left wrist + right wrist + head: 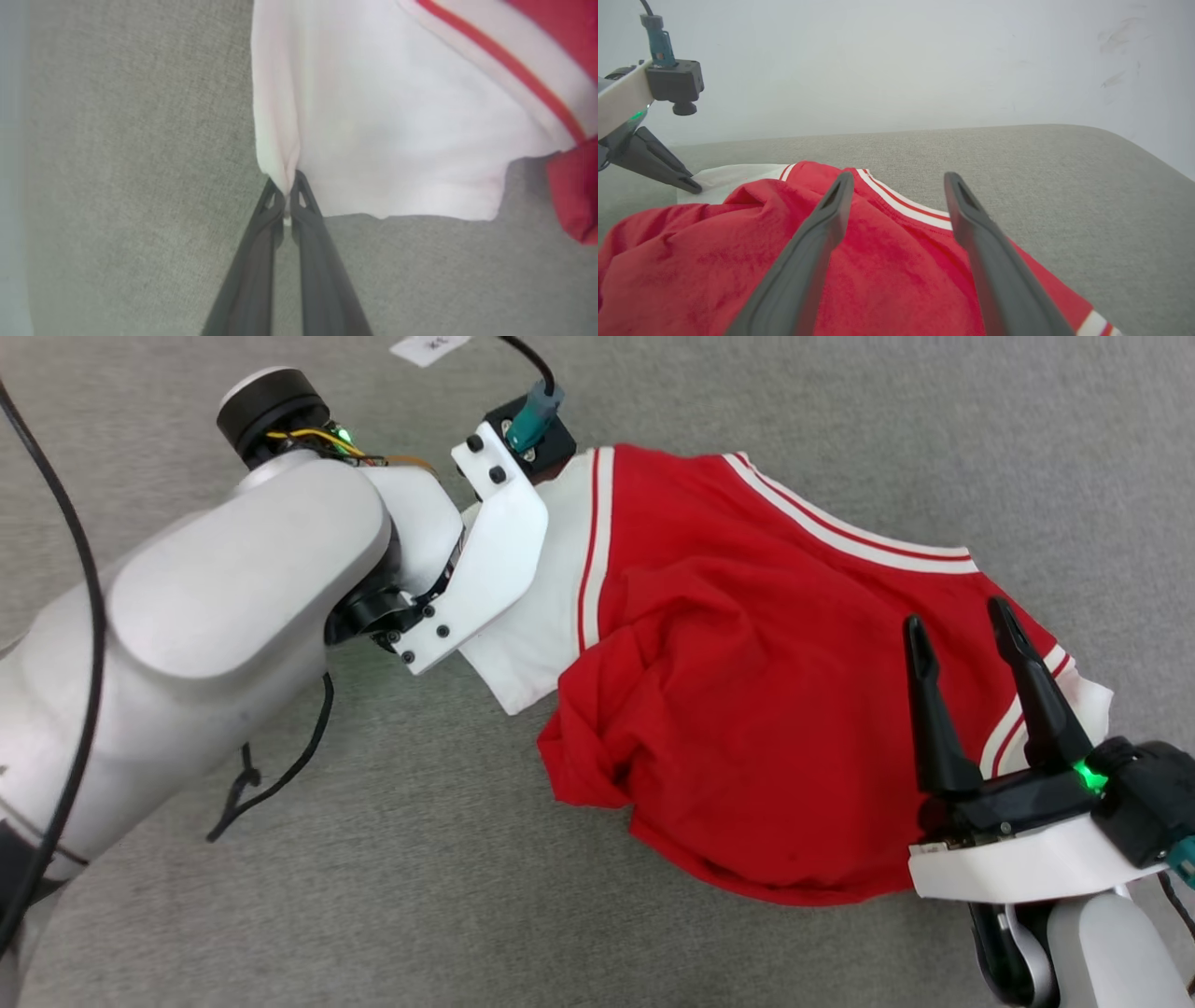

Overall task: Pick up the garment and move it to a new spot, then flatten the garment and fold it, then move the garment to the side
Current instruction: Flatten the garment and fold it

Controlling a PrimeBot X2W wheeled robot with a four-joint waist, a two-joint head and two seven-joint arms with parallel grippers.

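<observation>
The garment [747, 709] lies crumpled on the tabletop [373, 896], its red body bunched. My left gripper [286, 198] is clamped on the corner of the white sleeve [397, 140]. My right gripper [954, 616] hangs with its fingers apart over the opposite shoulder. I judge it should stay open and clear while the left alone pulls the sleeve out and lets go. The tabletop is grey and woven-looking, with a pale wall [878, 60] behind it and a paper label [428, 347] on its far side.
</observation>
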